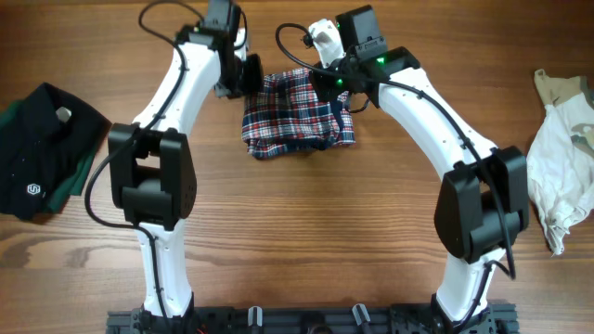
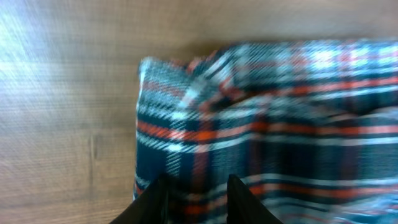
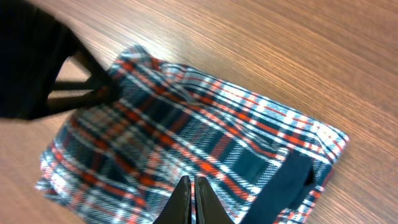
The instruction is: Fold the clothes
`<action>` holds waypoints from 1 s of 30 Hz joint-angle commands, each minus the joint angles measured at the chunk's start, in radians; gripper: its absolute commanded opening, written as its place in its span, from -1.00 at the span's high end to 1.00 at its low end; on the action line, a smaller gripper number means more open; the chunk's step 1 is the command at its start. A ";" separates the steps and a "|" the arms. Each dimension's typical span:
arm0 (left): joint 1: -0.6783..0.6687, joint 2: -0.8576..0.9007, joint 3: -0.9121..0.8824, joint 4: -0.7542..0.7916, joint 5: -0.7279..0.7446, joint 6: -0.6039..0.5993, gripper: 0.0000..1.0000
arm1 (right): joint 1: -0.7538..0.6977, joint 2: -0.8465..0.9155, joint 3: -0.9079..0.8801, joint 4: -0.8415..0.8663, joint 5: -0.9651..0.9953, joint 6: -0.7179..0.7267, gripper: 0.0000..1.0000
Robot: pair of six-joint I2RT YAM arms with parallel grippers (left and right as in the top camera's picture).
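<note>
Left wrist: left gripper [image 2: 197, 182] is standing narrowly parted, plaid shirt [image 2: 267, 118] lying bunched just beneath and ahead of it. Right gripper [image 3: 191, 182] is sitting fully closed above the same shirt.

White arm links [image 1: 176, 83] with black joint housings [image 1: 153, 176].

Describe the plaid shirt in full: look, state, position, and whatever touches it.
The plaid shirt is woven-looking cloth in red, navy and white checks, with a navy trim strip at one edge. It lies folded into a compact, wrinkled, roughly rectangular bundle on the wooden table, at its far middle. The left end effector, fingers apart, sits at one side; the right end effector, shut, hangs over the other. Whether either pinches cloth is unclear.
</note>
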 commanded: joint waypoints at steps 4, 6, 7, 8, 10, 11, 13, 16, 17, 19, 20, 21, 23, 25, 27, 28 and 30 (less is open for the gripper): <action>-0.005 0.036 -0.171 0.105 0.014 -0.030 0.36 | -0.024 0.209 0.008 0.036 0.163 0.022 0.91; -0.005 0.037 -0.170 0.114 0.010 -0.027 0.35 | -0.046 0.267 0.008 0.056 0.186 0.066 0.91; -0.005 0.037 -0.170 0.122 0.010 -0.027 0.36 | -0.061 0.285 0.008 0.061 0.186 0.091 0.91; -0.003 0.037 -0.169 0.128 0.003 -0.027 0.37 | -0.074 0.285 0.008 0.062 0.185 0.096 0.91; 0.008 0.023 -0.147 0.129 -0.034 -0.026 0.38 | -0.088 0.264 0.010 0.082 0.185 0.092 0.91; 0.015 0.008 -0.123 0.127 -0.059 -0.023 0.37 | -0.090 0.244 0.010 0.092 0.182 0.087 0.91; 0.021 -0.039 -0.077 0.119 -0.097 0.000 0.32 | -0.089 0.183 0.011 0.111 0.145 0.087 0.82; 0.023 -0.137 -0.064 0.103 -0.155 0.000 0.09 | -0.089 0.055 0.011 0.148 0.067 0.090 -0.05; 0.023 -0.146 -0.064 0.067 -0.154 0.000 -0.27 | -0.089 0.004 0.011 0.143 0.056 0.095 -0.18; 0.021 -0.140 -0.065 -0.005 -0.094 0.043 -0.67 | -0.090 -0.056 0.011 0.119 0.057 0.095 -0.25; 0.017 -0.131 -0.065 -0.033 -0.018 0.087 -0.79 | -0.090 -0.081 0.011 0.100 0.057 0.095 -0.27; 0.013 -0.123 -0.065 -0.055 0.048 0.122 -0.96 | -0.090 -0.106 0.011 0.071 0.063 0.095 -0.29; 0.011 -0.102 -0.065 -0.086 0.090 0.128 -1.00 | -0.090 -0.118 0.011 0.023 0.088 0.094 -0.34; 0.011 -0.069 -0.065 -0.098 0.093 0.128 -0.99 | -0.090 -0.110 0.010 -0.032 0.088 0.091 -0.38; 0.011 -0.026 -0.065 -0.098 0.186 0.129 -0.99 | -0.090 -0.101 -0.006 -0.059 0.087 0.085 -0.38; 0.011 -0.012 -0.065 -0.095 0.234 0.129 -1.00 | -0.090 -0.096 -0.021 -0.055 0.087 0.085 -0.36; 0.011 0.004 -0.065 -0.063 0.258 0.129 -1.00 | -0.090 -0.074 -0.063 -0.039 0.087 0.087 -0.31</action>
